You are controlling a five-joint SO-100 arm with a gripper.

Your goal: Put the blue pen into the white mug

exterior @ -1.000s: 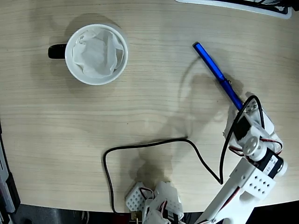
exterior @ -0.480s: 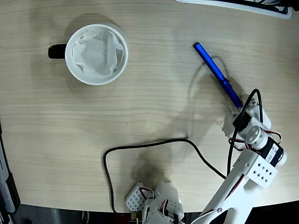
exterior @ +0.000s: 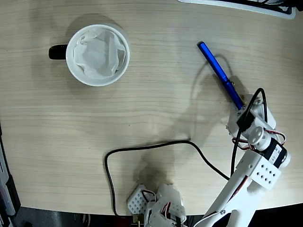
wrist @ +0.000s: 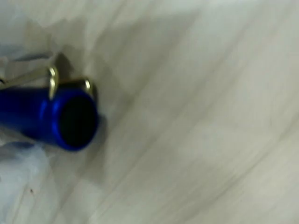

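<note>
Far on the left of the table (exterior: 156,61), in the fixed view, sits the white mug (exterior: 98,55) with crumpled white paper (exterior: 98,56) inside. No writing shows anywhere. On the right, the blue pen (exterior: 219,74) lies slanted on the table, well apart from the mug. Its near end goes under the gripper (exterior: 244,109). I cannot tell if the gripper is pinching it. A black cable (exterior: 156,146) loops across the near side.
</note>
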